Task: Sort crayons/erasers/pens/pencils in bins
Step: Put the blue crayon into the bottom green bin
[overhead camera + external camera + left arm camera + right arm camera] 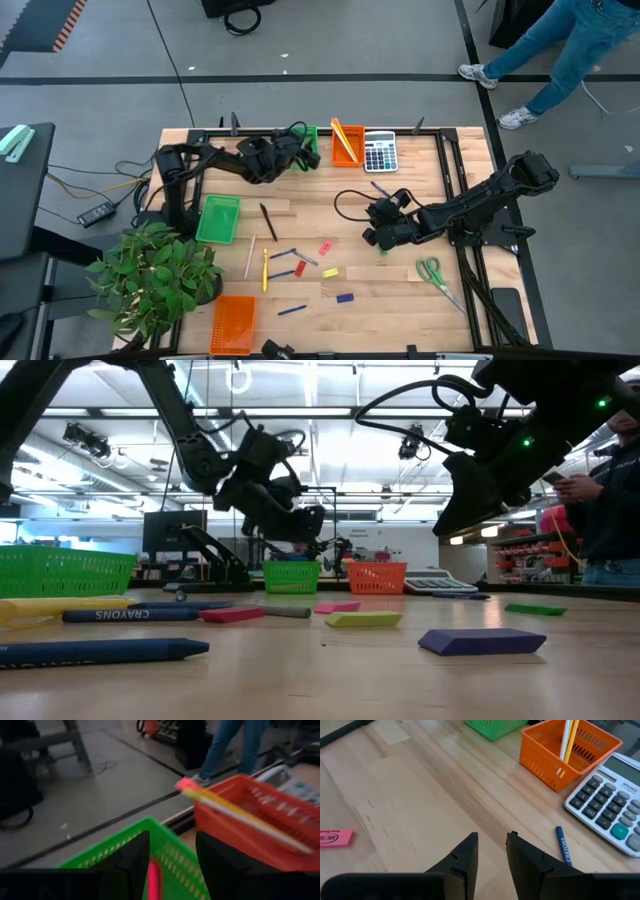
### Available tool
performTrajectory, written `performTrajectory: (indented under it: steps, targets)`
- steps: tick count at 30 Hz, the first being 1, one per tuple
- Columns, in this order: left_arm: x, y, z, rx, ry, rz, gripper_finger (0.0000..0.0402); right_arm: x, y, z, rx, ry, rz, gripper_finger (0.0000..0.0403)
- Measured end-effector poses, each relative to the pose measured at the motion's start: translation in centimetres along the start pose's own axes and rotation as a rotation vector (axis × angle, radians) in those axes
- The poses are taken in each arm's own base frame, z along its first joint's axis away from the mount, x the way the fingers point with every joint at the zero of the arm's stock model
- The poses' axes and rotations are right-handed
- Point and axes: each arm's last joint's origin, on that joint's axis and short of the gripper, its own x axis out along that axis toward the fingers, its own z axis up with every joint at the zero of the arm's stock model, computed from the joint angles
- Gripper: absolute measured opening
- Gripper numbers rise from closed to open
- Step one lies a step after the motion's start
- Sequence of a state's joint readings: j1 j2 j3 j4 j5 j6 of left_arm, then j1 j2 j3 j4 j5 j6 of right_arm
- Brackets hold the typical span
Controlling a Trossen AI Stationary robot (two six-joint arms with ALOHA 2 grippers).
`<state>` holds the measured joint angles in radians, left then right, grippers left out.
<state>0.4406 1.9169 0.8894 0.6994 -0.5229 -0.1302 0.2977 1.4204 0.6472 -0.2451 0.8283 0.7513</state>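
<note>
Nearest you in the low view: one dark blue crayon (100, 651) at lower left, a second blue crayon (130, 615) lettered CRAYONS behind it, and a blue eraser (480, 642) at lower right.

Item, left gripper (303, 158): upper centre of the high view, over the far green bin (311, 143). Its fingers (132, 865) stand apart, and you see a pink-red stick (153, 881) between them; whether they clamp it, you cannot tell.

Item, right gripper (377, 225): right of centre in the high view, above bare table (400, 300). Its fingers (465, 857) are slightly parted with nothing between them.

Item, bins: far orange bin (347, 143) at upper centre, just beside the green one, holding yellow pencils (341, 137) that lean over its rim; a second green bin (219, 218) at centre left; a second orange bin (233, 322) at lower left.

Item, loose on the table, centre of the high view: black pen (268, 221), pale pencil (250, 256), yellow pencil (265, 269), pink eraser (324, 247), yellow eraser (329, 272), red eraser (299, 268).

Item, other: calculator (380, 152) touching the far orange bin; green-handled scissors (436, 276) at lower right; potted plant (150, 275) at lower left; a person (545, 45) at upper right, off the table.
</note>
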Motion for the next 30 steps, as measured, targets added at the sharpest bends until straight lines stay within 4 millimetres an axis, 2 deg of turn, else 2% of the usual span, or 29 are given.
performTrajectory:
  steps: [4,7,12,20,24,30]
  targets:
    - [-1.7,-1.3,1.3,0.087,-0.007,-0.047,0.0173,0.0,0.0,0.0,-0.001,0.003,0.003,0.0108]
    - [-3.2,-2.6,1.4,0.154,0.031,-0.098,0.0172,0.0,0.1,-0.1,-0.016,0.028,0.031,0.0108]
    - [-5.5,-4.9,0.8,0.285,0.084,-0.232,0.0172,0.0,0.2,-0.1,-0.046,0.054,0.061,0.0108]
    - [-7.8,-7.1,-0.5,0.417,0.164,-0.409,0.0159,-0.2,0.5,-0.4,0.094,0.114,0.119,0.0108]
    - [-9.1,-7.1,-1.1,0.439,0.175,-0.444,0.0151,-0.8,0.9,-0.8,0.145,0.144,0.161,0.0108]
    - [-12.9,-4.5,-1.4,0.314,0.056,-0.496,0.0139,-2.0,1.5,-1.9,0.201,0.191,0.191,0.0108]
